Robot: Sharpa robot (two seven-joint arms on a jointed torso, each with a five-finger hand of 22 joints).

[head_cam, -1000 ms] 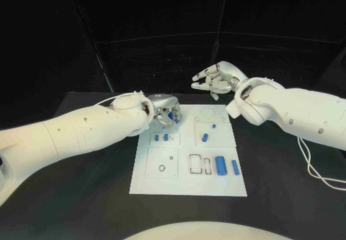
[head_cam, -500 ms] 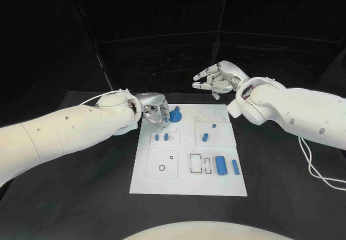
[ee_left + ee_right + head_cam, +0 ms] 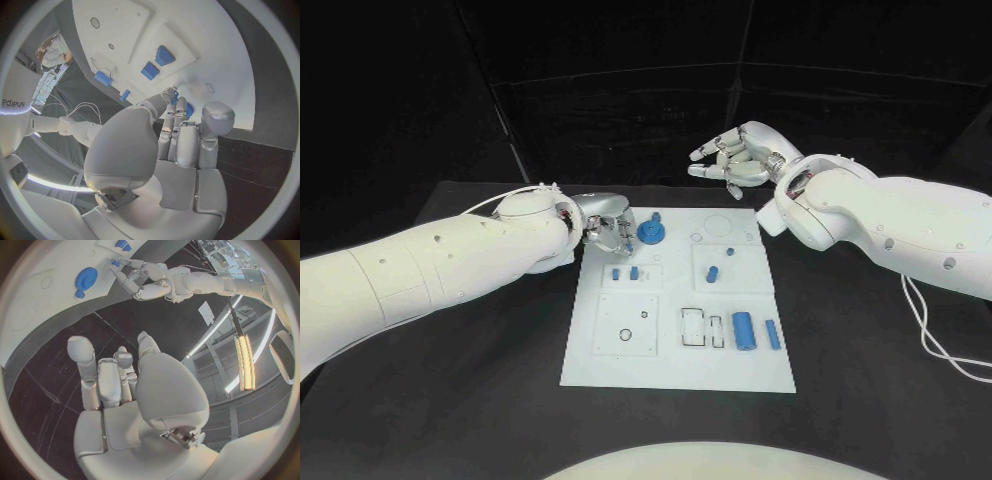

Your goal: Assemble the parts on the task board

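Head view: white task board (image 3: 678, 375) on black table (image 3: 459, 400), both hands (image 3: 606, 228) (image 3: 740, 157) loosely curled, empty.

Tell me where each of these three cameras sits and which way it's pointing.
Head view: on the robot's head, looking down at the task board; both arms show.
Left wrist view: behind the left hand, facing the board.
Right wrist view: behind the right hand, facing the board's far end.
Shared: head and right wrist views both show the blue gear.
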